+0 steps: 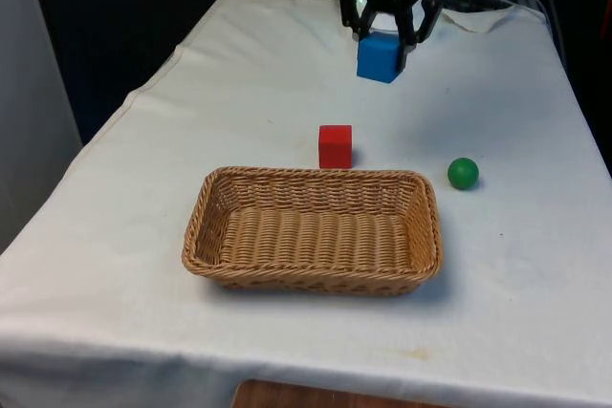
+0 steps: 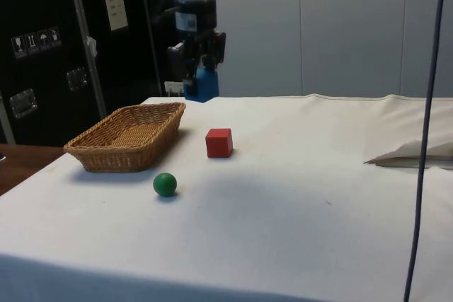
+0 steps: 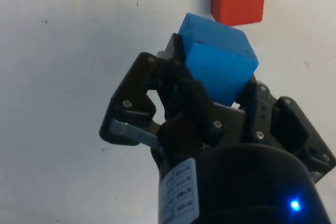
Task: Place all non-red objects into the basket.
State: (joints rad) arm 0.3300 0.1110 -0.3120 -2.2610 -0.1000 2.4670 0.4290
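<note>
White cloth [image 1: 115, 265] spread over the worktop [image 1: 535, 274], hanging past its sides. Strip of brown wood [image 1: 287, 396] bare below the near hem. Rumpled white fold [image 2: 417, 155] at one end. Thin black cable [image 2: 425, 139] hanging before pale wall panels [image 2: 347, 26]. Dark cabinets [image 2: 42, 68] with small labels.

Blue cube [image 1: 379, 57] held aloft beyond the red cube [image 1: 335, 146]; green ball [image 1: 463, 173] beside the empty wicker basket [image 1: 203, 207].

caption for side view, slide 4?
Gripper lifts blue cube beyond basket; red cube, green ball on table.
</note>
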